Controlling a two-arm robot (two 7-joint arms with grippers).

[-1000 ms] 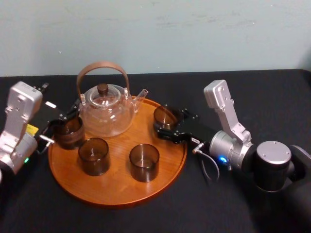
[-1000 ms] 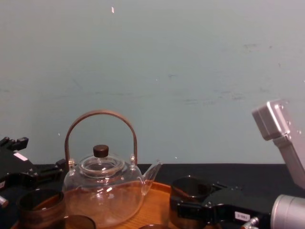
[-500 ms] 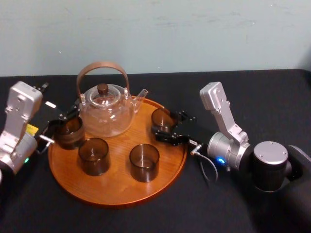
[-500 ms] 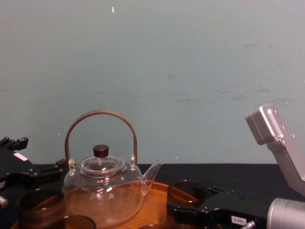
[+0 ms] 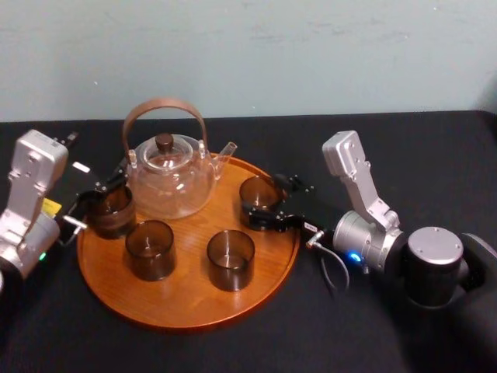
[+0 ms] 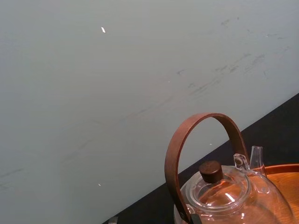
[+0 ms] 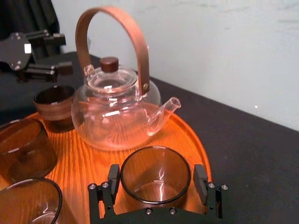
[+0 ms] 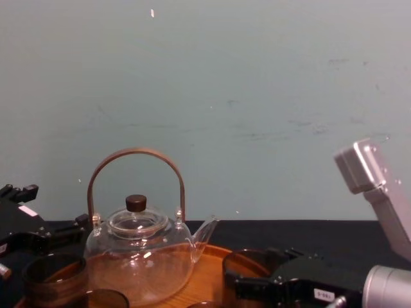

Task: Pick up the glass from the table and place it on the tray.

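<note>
A dark smoky glass (image 5: 260,200) sits between the fingers of my right gripper (image 5: 273,204), just inside the right rim of the round orange-brown tray (image 5: 186,299). In the right wrist view the glass (image 7: 155,175) stands upright with its base down at the tray's wood (image 7: 93,158), and a pad (image 7: 113,179) sits close on either side. My right gripper (image 7: 156,184) is open around it. My left gripper (image 5: 95,202) is open at the tray's left edge, just behind another glass (image 5: 111,211).
A glass teapot (image 5: 169,177) with a brown hoop handle stands at the tray's back. Two more dark glasses (image 5: 150,249) (image 5: 231,259) stand in the tray's middle front. Black cloth covers the table, and a pale wall runs behind.
My right gripper has opened a little wider around the glass at the tray's right rim. The left arm and the other glasses have not moved.
</note>
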